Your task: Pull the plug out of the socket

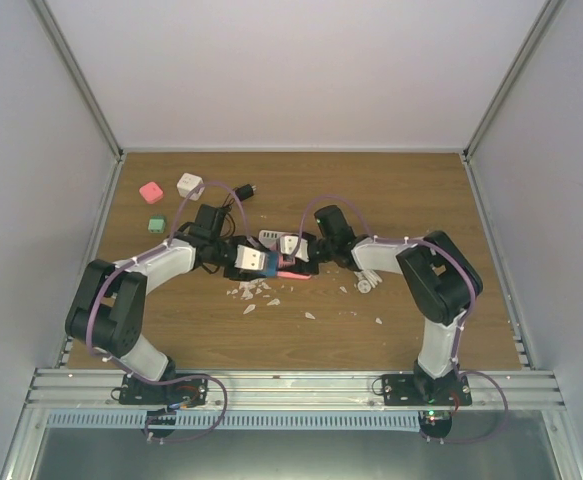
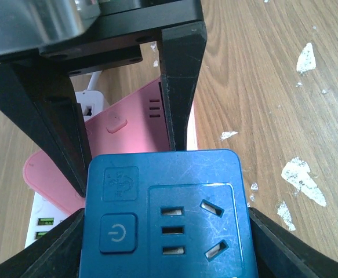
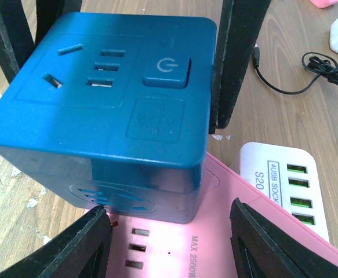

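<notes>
The plug is a blue cube adapter point(image 2: 169, 214) with a power button. It sits on the pink socket strip point(image 2: 122, 124) at the table's middle point(image 1: 293, 273). My left gripper point(image 2: 166, 234) is shut on the cube's two sides. My right gripper point(image 3: 169, 229) is open wide, its fingertips point(image 3: 76, 243) down at the pink strip point(image 3: 215, 243) just to the right of the cube point(image 3: 116, 87). In the top view the two grippers meet over the strip, the left one point(image 1: 256, 262) and the right one point(image 1: 296, 250). The plug's pins are hidden.
A white USB charger point(image 3: 284, 179) lies against the pink strip. A black adapter point(image 1: 208, 220) with its cable, a white cube point(image 1: 189, 185), a pink block point(image 1: 151, 192) and a green block point(image 1: 155, 224) lie at the back left. White chips point(image 1: 256, 295) litter the wood.
</notes>
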Controlling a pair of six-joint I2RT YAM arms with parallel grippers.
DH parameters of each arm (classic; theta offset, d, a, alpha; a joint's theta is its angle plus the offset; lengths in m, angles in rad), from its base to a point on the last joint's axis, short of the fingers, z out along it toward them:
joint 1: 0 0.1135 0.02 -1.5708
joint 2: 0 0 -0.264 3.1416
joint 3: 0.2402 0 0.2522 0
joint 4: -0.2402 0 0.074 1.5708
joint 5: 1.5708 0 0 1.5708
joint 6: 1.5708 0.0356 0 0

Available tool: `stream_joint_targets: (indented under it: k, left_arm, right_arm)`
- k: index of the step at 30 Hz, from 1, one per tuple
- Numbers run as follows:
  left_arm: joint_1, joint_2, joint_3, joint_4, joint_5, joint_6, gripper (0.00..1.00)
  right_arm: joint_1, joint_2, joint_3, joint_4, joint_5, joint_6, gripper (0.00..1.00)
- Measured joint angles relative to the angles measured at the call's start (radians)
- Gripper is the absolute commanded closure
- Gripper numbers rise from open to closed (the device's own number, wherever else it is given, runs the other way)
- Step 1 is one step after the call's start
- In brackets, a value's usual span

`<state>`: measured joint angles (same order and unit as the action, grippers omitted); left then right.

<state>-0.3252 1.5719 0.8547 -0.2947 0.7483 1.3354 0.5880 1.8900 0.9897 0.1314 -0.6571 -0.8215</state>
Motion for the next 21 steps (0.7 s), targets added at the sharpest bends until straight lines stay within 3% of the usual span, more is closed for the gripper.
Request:
stream_joint_targets:
  k: [8, 21]
  left_arm:
    - [0.023, 0.0, 0.011, -0.012, 0.021, -0.068, 0.62]
    - [0.031, -0.06, -0.06, 0.037, -0.046, 0.022, 0.61]
  right_arm:
    - [0.0, 0.02, 0.033, -0.012, -0.005, 0.0, 0.44]
    - [0.008, 0.073, 0.079, 0.009, -0.022, -0.012, 0.46]
